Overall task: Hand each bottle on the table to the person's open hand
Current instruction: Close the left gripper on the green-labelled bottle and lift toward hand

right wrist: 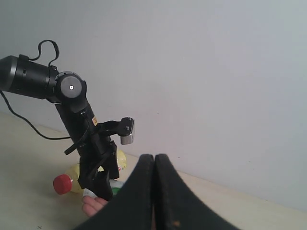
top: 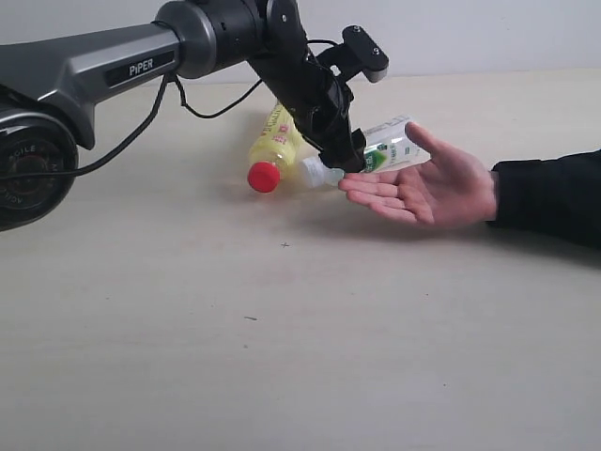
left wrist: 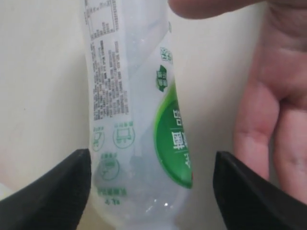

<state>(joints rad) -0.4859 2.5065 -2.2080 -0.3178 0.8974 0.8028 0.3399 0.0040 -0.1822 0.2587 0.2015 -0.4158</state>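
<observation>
A small clear bottle with a green label (top: 390, 146) (left wrist: 139, 120) lies on the table just behind the person's open hand (top: 432, 183) (left wrist: 278, 120), white cap toward the yellow bottle. My left gripper (top: 343, 160) (left wrist: 151, 158) stands open around its neck end. One finger is against the bottle's side and a gap shows at the other. A yellow bottle with a red cap (top: 275, 143) (right wrist: 76, 184) lies on the table (top: 282, 357) just behind my left arm. My right gripper (right wrist: 154, 160) is shut and empty, away from the bottles and out of the exterior view.
The person's dark sleeve (top: 549, 193) comes in from the right edge. My left arm (top: 113, 61) (right wrist: 81, 124) stretches in from the left with a loose black cable (top: 202, 108) under it. A pale wall (right wrist: 216, 72) stands behind the table.
</observation>
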